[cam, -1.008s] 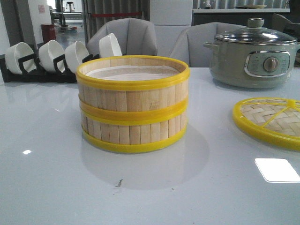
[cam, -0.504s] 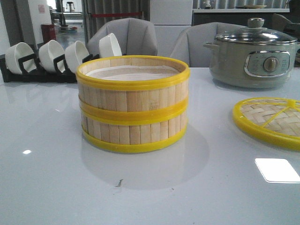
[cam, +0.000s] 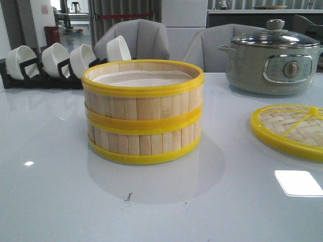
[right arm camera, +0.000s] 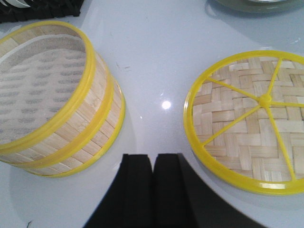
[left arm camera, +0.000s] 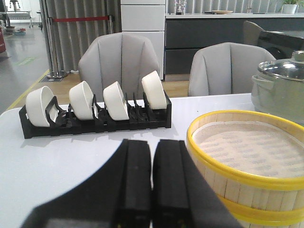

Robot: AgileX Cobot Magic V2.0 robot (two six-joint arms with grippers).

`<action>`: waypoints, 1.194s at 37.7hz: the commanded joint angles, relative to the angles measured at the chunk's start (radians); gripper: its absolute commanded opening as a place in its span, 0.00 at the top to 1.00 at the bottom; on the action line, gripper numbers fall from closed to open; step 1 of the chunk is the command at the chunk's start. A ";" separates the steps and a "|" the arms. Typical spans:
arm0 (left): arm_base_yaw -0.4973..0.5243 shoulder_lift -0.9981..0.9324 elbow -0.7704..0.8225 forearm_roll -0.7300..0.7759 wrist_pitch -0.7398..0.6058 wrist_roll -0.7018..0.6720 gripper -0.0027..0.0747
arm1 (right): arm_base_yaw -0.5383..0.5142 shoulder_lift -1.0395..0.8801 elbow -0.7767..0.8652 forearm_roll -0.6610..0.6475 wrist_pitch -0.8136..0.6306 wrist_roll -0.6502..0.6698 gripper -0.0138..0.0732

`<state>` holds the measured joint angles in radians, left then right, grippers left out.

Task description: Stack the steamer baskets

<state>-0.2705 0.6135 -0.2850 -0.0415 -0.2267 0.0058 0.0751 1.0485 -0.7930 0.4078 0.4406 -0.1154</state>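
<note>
Pale bamboo slats, yellow plastic bands: two steamer baskets, the upper basket (cam: 144,93) seated squarely on the lower basket (cam: 145,143), rims aligned, white liner (cam: 143,78) showing inside the top one. Location: on the glossy white table (cam: 60,191), left of centre in the front view. Change over the last second: none; the stack stands exactly where it stood in both earlier front pictures, and nothing else on the table has shifted. Reading: the stacking appears done, with the stack left to rest on its own. Left gripper (left arm camera: 152,183): fingers pressed together, holding nothing, raised beside the stack and clear of it. Right gripper (right arm camera: 153,183): fingers likewise together and empty, poised above the table between the stack and the lid. Woven bamboo lid (cam: 292,130), yellow rim and spokes: flat on the table to the right, well apart from the stack, not part of it. Grey-green electric pot (cam: 272,60), glass cover: rear right. Black rack of white bowls (cam: 60,63): rear left.
</note>
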 commanded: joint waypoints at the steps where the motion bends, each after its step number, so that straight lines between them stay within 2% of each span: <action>1: 0.001 0.006 -0.029 -0.001 -0.093 0.003 0.84 | 0.001 -0.013 -0.037 0.006 -0.045 -0.010 0.74; 5: 0.001 0.006 -0.029 -0.001 -0.093 0.003 0.84 | 0.001 -0.013 -0.037 0.006 0.005 -0.037 0.57; 7: 0.001 0.006 -0.029 -0.001 -0.093 0.003 0.84 | 0.001 -0.013 -0.037 0.005 0.044 -0.045 0.52; 11: 0.001 0.006 -0.029 -0.001 -0.093 0.003 0.84 | 0.001 -0.013 -0.037 -0.012 0.077 -0.045 0.52; 20: 0.001 0.006 -0.029 -0.001 -0.093 0.003 0.84 | -0.001 -0.002 -0.037 -0.053 0.044 -0.045 0.52; 27: 0.001 0.006 -0.029 -0.001 -0.093 0.003 0.84 | -0.076 0.114 -0.052 -0.079 0.027 -0.045 0.52; 32: 0.001 0.006 -0.029 -0.001 -0.093 0.003 0.84 | -0.178 0.279 -0.159 -0.079 0.039 -0.045 0.52; 34: 0.001 0.006 -0.029 -0.001 -0.093 0.003 0.84 | -0.201 0.344 -0.213 -0.080 0.056 -0.045 0.49; 38: 0.001 0.006 -0.029 -0.001 -0.093 0.003 0.84 | -0.208 0.478 -0.329 -0.082 0.088 -0.045 0.42; 45: 0.001 0.006 -0.029 -0.001 -0.093 0.003 0.84 | -0.206 0.660 -0.482 -0.141 0.144 -0.045 0.41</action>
<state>-0.2705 0.6135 -0.2850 -0.0415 -0.2267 0.0058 -0.1266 1.7014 -1.2035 0.2977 0.5944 -0.1552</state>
